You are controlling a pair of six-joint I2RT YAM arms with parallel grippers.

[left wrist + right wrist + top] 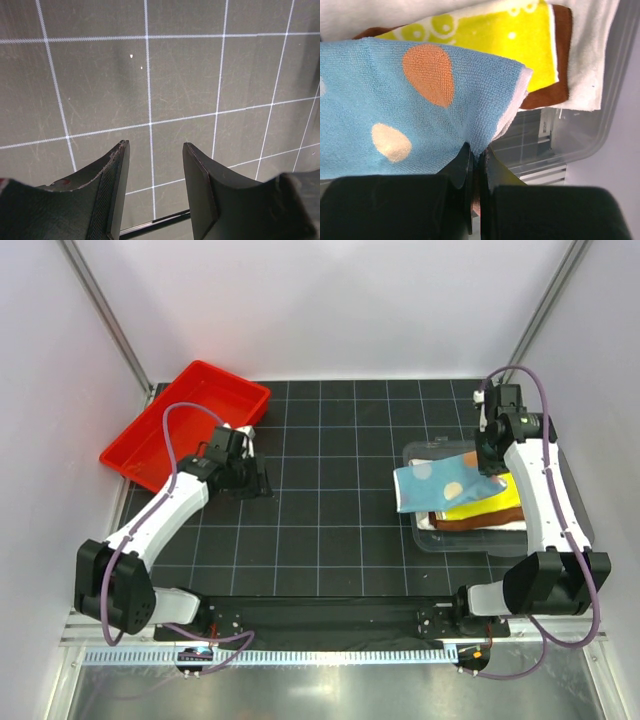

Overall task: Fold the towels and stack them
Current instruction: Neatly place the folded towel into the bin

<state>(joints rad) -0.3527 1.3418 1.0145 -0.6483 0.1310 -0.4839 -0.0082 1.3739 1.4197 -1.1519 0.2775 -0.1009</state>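
From above, the right gripper [487, 455] hangs over a clear bin [430, 537] at the right side of the table [340, 470], at the right end of the blue towel [440, 483]. That towel is light blue with pale and orange spots and slopes left, past the bin's left edge. Under it lies a stack: a yellow towel [490, 505] on a brown towel [480, 522], with a white towel [430, 453] showing at the far side. This view cannot show how the fingers meet the cloth. The right wrist camera does: the jaws are pressed together on a bunched bit of the blue towel's edge, and the fabric fans up and away from the pinch. It also shows the layering, with the brown towel's border outside the yellow one and the white towel beneath reaching toward the bin's wall. Whether the stack sits in the bin or on top of it I cannot tell. The top view alone takes in the red tray [185, 425], tilted at the far left corner, and the left gripper [255, 480] low over the table just right of the tray. The left wrist view shows those jaws spread with nothing between them, only bare scuffed gridded table ahead and two small white specks.
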